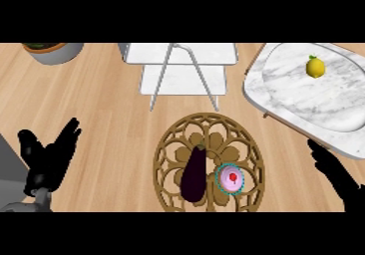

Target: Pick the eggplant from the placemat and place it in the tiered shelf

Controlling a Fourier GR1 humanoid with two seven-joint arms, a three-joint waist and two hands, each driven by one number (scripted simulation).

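The left hand (47, 155) shows near the view's left edge, fingers straight, spread and pointing up. It holds nothing and touches nothing on the counter. Behind it, at the far left corner, stands a grey plant pot (54, 51).

Toward the middle lies the round, brown openwork placemat (171, 149). The eggplant (193, 174) rests on it, a little left of the mat's centre. Its long axis runs almost straight away from the robot. The narrow tip points to the far side and leans slightly right, and the thick end lies nearest the lower edge. It lies well apart from the left hand, with bare counter between them. Just beside its right flank sits a small round pink item (230, 178) with a teal rim. Beyond the mat, the white tiered shelf (182, 67) stands at the counter's far side.

Further right is a marble tray (303, 99) carrying a lemon (315, 67). Just below its near edge, the right hand (338, 178) comes in from the lower right corner. Its fingers are straight and slant up and leftward, and it is empty. The eggplant lies to its left, apart from it, with the pink item between them.
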